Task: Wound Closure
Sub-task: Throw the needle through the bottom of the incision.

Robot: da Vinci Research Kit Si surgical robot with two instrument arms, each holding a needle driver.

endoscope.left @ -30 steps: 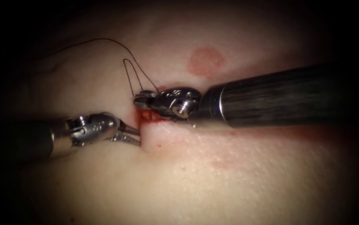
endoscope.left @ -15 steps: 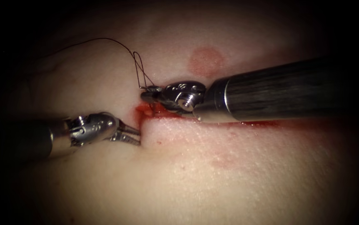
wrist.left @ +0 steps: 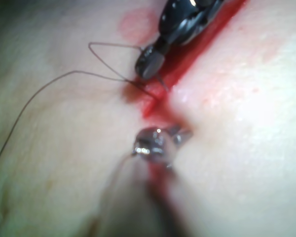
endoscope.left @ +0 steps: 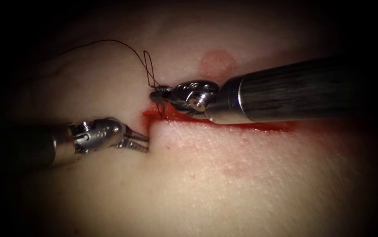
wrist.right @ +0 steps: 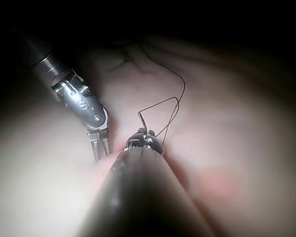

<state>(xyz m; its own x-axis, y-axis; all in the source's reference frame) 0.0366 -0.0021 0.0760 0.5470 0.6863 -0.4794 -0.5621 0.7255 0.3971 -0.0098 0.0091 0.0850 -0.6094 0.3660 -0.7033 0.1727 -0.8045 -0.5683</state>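
Pale tissue (endoscope.left: 224, 175) fills the frame, its red cut (endoscope.left: 241, 126) running right from centre. At the cut's left end the right tool (endoscope.left: 157, 95) pinches the thread (endoscope.left: 147, 66), which loops toward the upper left; whether it holds the needle cannot be told. Lower left, the left tool (endoscope.left: 143, 143) has its jaws spread, tips against the tissue, holding nothing.

We see the cut (endoscope.left: 224, 125) running from centre frame to the right across the tissue (endoscope.left: 241, 184). The right tool (endoscope.left: 157, 95) sits just above its left end, the thread (endoscope.left: 147, 70) looping up-left; the left tool (endoscope.left: 141, 143) lies lower left.
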